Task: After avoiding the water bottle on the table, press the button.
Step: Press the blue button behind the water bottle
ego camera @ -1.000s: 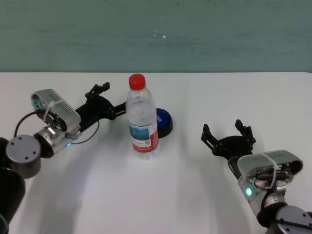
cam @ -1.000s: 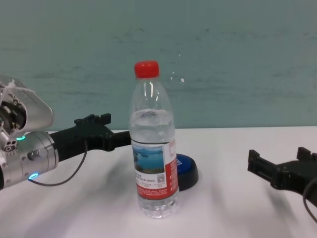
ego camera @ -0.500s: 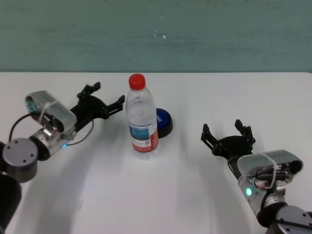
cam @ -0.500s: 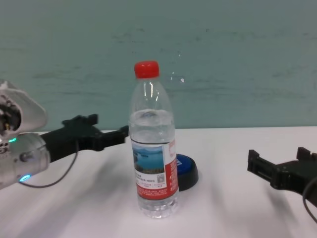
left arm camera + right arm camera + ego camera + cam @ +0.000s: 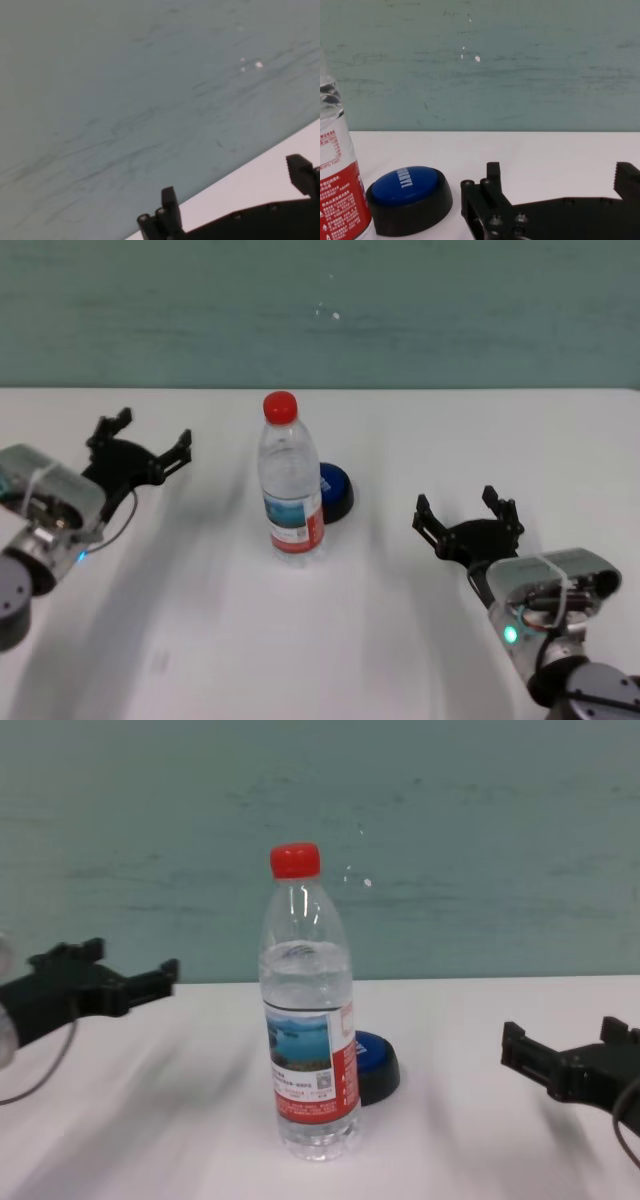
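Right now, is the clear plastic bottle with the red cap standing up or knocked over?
Upright: the clear plastic bottle stands on its base on the white table, red cap on top.

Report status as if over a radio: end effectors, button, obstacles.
Left end effector open, far left of water bottle. Right end effector open, low over table. Button untouched, bottle upright directly in front of it.

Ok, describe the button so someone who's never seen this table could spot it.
On the white table, find the tall clear water bottle standing near the middle. The button sits just behind it, to its right: low, round, blue-domed on a black base, far shorter than the bottle.
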Controlling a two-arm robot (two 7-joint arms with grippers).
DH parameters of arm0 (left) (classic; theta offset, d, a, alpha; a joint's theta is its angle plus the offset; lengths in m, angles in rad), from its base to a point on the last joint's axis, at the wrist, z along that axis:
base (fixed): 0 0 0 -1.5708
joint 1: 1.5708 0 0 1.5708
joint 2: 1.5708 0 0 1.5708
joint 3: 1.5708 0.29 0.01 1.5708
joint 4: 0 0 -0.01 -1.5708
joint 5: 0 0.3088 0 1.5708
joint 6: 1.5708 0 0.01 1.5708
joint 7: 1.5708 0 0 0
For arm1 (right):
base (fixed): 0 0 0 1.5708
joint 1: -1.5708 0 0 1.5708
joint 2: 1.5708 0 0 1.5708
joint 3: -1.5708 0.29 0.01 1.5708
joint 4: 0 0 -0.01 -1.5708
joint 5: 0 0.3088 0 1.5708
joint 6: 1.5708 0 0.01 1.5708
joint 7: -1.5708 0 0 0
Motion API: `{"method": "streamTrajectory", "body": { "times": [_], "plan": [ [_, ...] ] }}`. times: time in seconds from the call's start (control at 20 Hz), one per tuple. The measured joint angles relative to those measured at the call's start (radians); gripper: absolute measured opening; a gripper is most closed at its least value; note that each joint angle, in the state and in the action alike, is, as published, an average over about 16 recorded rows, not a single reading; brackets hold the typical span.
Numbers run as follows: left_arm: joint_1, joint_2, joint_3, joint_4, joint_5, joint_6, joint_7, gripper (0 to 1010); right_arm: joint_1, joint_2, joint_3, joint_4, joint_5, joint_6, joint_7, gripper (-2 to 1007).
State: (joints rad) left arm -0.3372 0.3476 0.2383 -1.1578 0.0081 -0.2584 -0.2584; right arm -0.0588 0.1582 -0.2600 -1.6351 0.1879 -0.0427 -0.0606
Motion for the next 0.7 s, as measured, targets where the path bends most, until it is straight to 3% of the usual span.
{"method": "streamTrajectory", "body": {
  "times": [0.35,0.7],
  "plan": [
    [0.168,0.035,-0.063,-0.229,0.013,0.077,0.049,1000,0.0,0.0,0.0,0.0,0.0,0.0,0.0,1004],
    [0.323,0.043,-0.091,-0.417,0.016,0.113,0.04,1000,0.0,0.0,0.0,0.0,0.0,0.0,0.0,1004]
  ]
}}
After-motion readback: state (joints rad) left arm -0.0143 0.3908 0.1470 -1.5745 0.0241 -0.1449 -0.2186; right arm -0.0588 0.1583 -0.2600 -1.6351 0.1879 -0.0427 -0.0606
